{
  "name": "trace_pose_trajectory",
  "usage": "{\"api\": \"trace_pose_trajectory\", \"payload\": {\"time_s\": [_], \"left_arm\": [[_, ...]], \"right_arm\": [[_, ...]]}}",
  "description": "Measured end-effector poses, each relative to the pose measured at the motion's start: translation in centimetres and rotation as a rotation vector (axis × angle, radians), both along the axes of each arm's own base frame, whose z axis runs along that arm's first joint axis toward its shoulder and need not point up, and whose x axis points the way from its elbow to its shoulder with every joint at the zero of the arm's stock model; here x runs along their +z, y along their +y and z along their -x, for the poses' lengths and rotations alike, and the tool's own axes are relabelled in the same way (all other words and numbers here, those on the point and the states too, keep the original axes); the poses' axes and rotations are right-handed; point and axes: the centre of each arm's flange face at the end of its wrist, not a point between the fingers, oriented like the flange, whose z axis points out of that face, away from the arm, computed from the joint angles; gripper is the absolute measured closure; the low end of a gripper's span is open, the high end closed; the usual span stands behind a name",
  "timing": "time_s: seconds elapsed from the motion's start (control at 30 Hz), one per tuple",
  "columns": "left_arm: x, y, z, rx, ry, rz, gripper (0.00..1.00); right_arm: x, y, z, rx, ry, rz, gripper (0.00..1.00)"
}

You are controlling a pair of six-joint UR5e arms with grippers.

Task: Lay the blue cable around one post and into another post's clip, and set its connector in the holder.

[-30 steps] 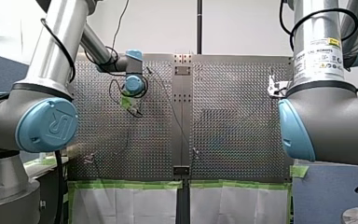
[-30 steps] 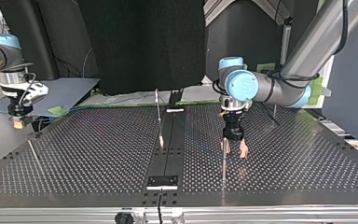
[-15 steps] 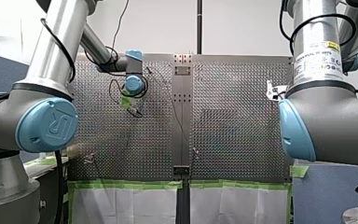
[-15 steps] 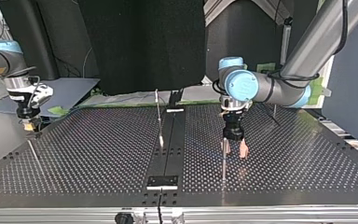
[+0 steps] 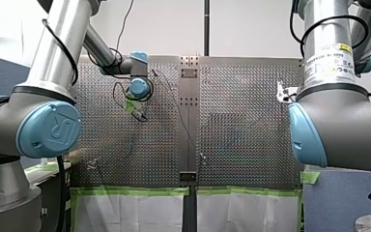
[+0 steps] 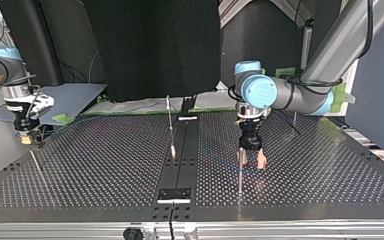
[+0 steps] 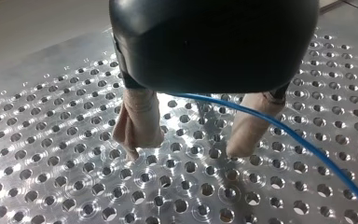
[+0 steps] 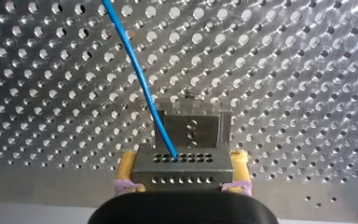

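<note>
Right gripper [image 8: 183, 161], at the top view's left, is clamped on the grey perforated metal connector block [image 8: 182, 171] just short of the steel holder bracket [image 8: 191, 126]; its thin blue cable [image 8: 140, 79], limp and light, steers best by that rigid block, left gripper [image 7: 186, 150] with fingers [image 7: 140, 121] apart, not gripping it

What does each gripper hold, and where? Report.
My right gripper clamps the connector by its two sides, the blue cable trailing from it. My left gripper is open and holds nothing.
</note>
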Motion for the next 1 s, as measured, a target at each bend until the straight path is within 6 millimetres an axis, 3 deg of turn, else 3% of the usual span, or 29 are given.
{"api": "trace_pose_trajectory", "payload": {"time_s": [0.5, 0.77, 1.0], "left_arm": [[0.0, 0.0, 0.0, 0.0, 0.0, -0.002, 0.0], [0.0, 0.0, 0.0, 0.0, 0.0, -0.003, 0.0], [0.0, 0.0, 0.0, 0.001, -0.001, -0.003, 0.0]], "right_arm": [[0.1, -0.9, -1.1, 0.02, -0.005, 0.018, 0.99], [-0.8, -1.1, -1.0, 0.018, -0.007, 0.001, 0.99], [-0.2, -1.5, -1.2, 0.021, -0.003, 0.011, 0.99]]}}
